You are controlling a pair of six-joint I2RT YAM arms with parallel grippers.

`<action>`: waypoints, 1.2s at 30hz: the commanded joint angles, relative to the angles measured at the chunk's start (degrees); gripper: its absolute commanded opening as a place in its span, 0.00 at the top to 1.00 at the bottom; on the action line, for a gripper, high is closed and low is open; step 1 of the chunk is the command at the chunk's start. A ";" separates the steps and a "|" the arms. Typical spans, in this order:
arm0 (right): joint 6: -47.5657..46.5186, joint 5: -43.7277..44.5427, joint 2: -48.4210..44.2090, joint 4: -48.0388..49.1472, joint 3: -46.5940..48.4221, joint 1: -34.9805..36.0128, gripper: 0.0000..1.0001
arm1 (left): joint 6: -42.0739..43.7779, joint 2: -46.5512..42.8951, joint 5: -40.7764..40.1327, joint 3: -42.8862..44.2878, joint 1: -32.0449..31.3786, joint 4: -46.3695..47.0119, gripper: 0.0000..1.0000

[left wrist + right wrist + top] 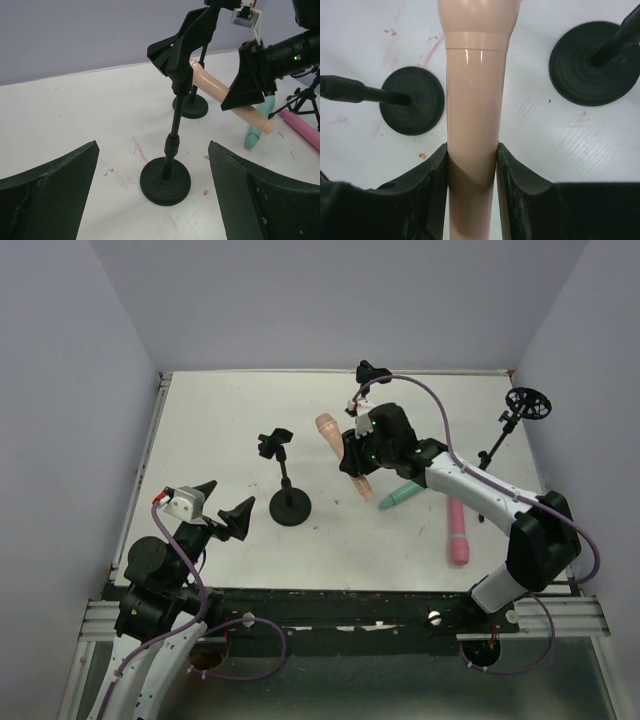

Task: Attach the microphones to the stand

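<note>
1. Right claw [356,464] clenched on the peach-tan microphone [328,430] at mid-body, held tilted above the table [220,420], centre frame.
2. Left claw [222,504] spread wide at lower left, near a black stand [289,506].
3. Mint-teal microphone [398,497] and pink microphone [457,532] lie right of centre.

Left hand [228,498] wide, right hand [361,463] pinched.

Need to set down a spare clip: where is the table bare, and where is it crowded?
Bare: the far-left stretch of table between its left edge and the round-base stand, and the near strip between that stand and the pink microphone. Crowded: right of centre, where the right gripper holds the peach microphone beside the teal microphone and tripod stand.
</note>
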 commanded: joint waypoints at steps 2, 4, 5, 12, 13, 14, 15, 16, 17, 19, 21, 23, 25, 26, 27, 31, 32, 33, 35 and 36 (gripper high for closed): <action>-4.49 -12.84 -7.66 -5.89 4.38 -4.19 0.85 | -4.81 -3.26 9.37 -1.28 0.36 7.32 0.02; -6.42 -16.78 -10.38 -8.52 7.28 -6.83 0.86 | -8.84 -2.83 12.45 -0.40 0.27 9.96 0.02; -8.87 -19.59 -11.18 -10.27 9.47 -8.14 0.86 | -10.78 -1.87 13.86 0.74 0.36 10.76 0.02; -21.02 -35.78 -13.21 -23.73 23.10 -9.57 0.86 | -29.83 11.91 25.63 11.02 0.27 23.39 0.02; -21.72 -37.01 -13.38 -24.87 24.42 -9.56 0.87 | -33.26 13.94 26.78 12.16 0.27 26.90 0.02; -22.59 -38.85 -13.39 -26.10 26.09 -9.56 0.87 | -36.87 16.83 27.84 13.13 0.27 29.38 0.02; -22.95 -40.61 -13.39 -27.07 27.76 -9.56 0.87 | -39.86 19.30 28.46 14.44 0.18 32.01 0.02; -22.87 -42.11 -13.21 -27.86 29.34 -9.65 0.87 | -41.89 21.50 29.33 15.50 0.09 34.21 0.02; -22.52 -43.86 -13.04 -28.65 30.92 -9.57 0.87 | -44.09 23.87 29.51 16.73 -0.34 36.15 0.02; -21.38 -47.29 -12.42 -29.54 33.39 -9.65 0.87 | -44.38 27.39 27.95 18.84 -2.44 37.92 0.02; -19.36 -50.19 -12.16 -29.54 35.06 -9.56 0.87 | -41.14 30.20 23.57 20.95 -7.52 37.32 0.02; -17.51 -52.92 -12.07 -29.02 35.60 -9.56 0.87 | -36.31 33.10 17.68 23.06 -12.80 35.56 0.02; -15.67 -55.38 -12.33 -27.62 34.81 -9.56 0.87 | -34.97 36.18 14.06 24.04 -16.06 36.25 0.02; -14.70 -56.18 -12.59 -26.74 34.02 -9.56 0.87 | -34.97 37.67 12.48 24.21 -17.12 37.39 0.02; -13.73 -56.88 -12.77 -26.03 33.49 -9.56 0.87 | -34.53 38.99 10.81 24.39 -18.61 38.27 0.02; -12.06 -58.55 -13.47 -24.53 31.47 -9.56 0.87 | -29.27 44.01 3.43 26.58 -24.24 39.95 0.03; -11.79 -58.91 -13.56 -24.27 31.03 -9.56 0.87 | -28.12 45.24 1.67 27.46 -25.21 39.60 0.03; -11.79 -59.26 -13.91 -24.27 30.85 -9.56 0.87 | -26.98 46.29 -0.09 28.25 -25.74 39.25 0.04; -11.62 -59.61 -14.53 -23.66 30.06 -9.56 0.87 | -25.31 48.05 -2.46 29.57 -26.80 38.72 0.07; -11.27 -60.05 -14.79 -23.22 29.28 -9.56 0.87 | -24.95 48.76 -2.91 29.92 -27.15 38.89 0.09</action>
